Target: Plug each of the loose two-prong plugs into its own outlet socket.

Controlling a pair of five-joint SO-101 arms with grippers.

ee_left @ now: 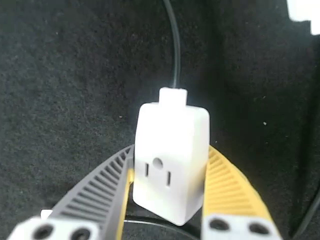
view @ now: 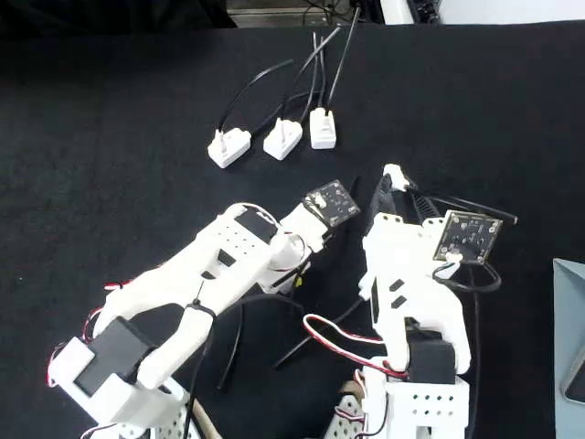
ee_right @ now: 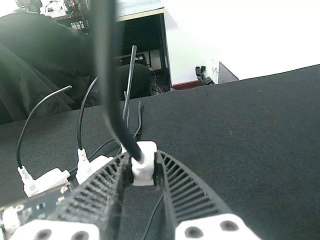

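In the left wrist view a white outlet socket with a black cord sits between a grey and a yellow finger; my left gripper is partly open around it, socket face toward the camera. From above, the left arm's wrist covers that socket. My right gripper is shut on a white two-prong plug whose thick black cable rises past the camera. In the high view the plug sticks out of the right gripper, just right of the left wrist. Its prongs are hidden.
Three white outlet sockets with cords lie in a row farther back on the black cloth. Loose black cables trail near the arm bases. A grey-blue object sits at the right edge.
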